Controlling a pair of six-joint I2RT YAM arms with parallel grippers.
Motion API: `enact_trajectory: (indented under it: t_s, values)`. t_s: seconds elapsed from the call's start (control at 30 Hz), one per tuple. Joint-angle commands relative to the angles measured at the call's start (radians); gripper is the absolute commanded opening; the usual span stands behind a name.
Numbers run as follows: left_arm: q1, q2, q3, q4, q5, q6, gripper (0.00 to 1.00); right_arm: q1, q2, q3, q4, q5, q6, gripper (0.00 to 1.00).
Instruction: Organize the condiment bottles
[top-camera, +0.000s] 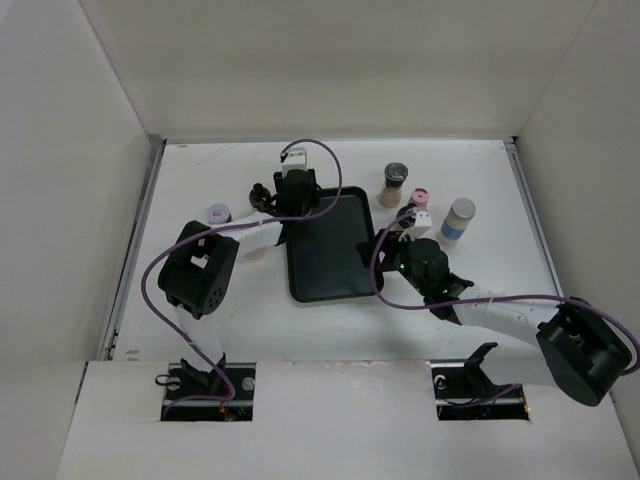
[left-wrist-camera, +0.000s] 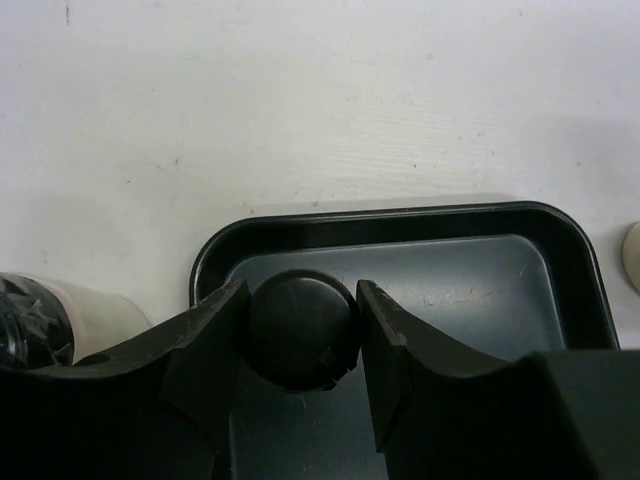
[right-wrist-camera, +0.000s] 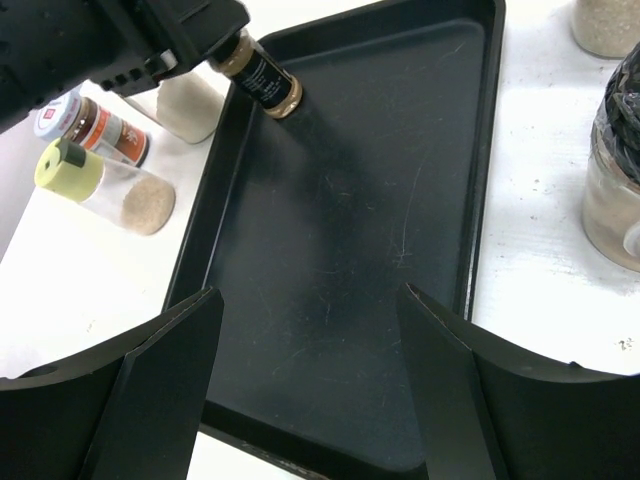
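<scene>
My left gripper (top-camera: 297, 197) is shut on a brown bottle with a dark label (right-wrist-camera: 262, 80), gripping its black cap (left-wrist-camera: 300, 325). It holds the bottle over the far left corner of the black tray (top-camera: 330, 285). My right gripper (right-wrist-camera: 308, 300) is open and empty over the tray's near right part, and also shows in the top view (top-camera: 402, 236). Right of the tray stand a grey-capped bottle (top-camera: 394, 185), a pink-capped one (top-camera: 419, 200) and a cream one with a blue band (top-camera: 459, 220). Left of the tray are a white-capped bottle (top-camera: 218, 214), a cream bottle (right-wrist-camera: 190, 105) and a yellow-capped jar (right-wrist-camera: 100, 180).
White walls close in the table on the left, back and right. A clear jar (right-wrist-camera: 615, 170) stands close to the tray's right rim (right-wrist-camera: 482, 200), near my right gripper. A black-capped bottle (left-wrist-camera: 60, 320) stands just left of my left fingers.
</scene>
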Motion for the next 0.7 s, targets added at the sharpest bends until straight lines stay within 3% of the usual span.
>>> enact_trajectory:
  t_s: [0.0, 0.1, 0.27, 0.5, 0.67]
  values:
    - [0.007, 0.003, 0.036, 0.042, 0.014, 0.007, 0.48, -0.002, -0.008, 0.019, 0.05, -0.01, 0.012, 0.77]
    - [0.002, -0.017, 0.024, 0.044, 0.011, 0.009, 0.65, -0.002, -0.006, 0.021, 0.047, -0.011, 0.009, 0.77]
    - [-0.027, -0.159, -0.022, 0.033, 0.003, 0.019, 0.8, -0.002, -0.002, 0.022, 0.046, -0.011, 0.012, 0.77]
    - [-0.036, -0.513, -0.249, -0.033, -0.069, -0.002, 0.82, -0.008, -0.012, 0.018, 0.046, -0.011, 0.015, 0.78]
    - [0.015, -0.693, -0.366, -0.25, -0.145, -0.063, 0.82, -0.005, 0.007, 0.022, 0.05, -0.015, 0.017, 0.73]
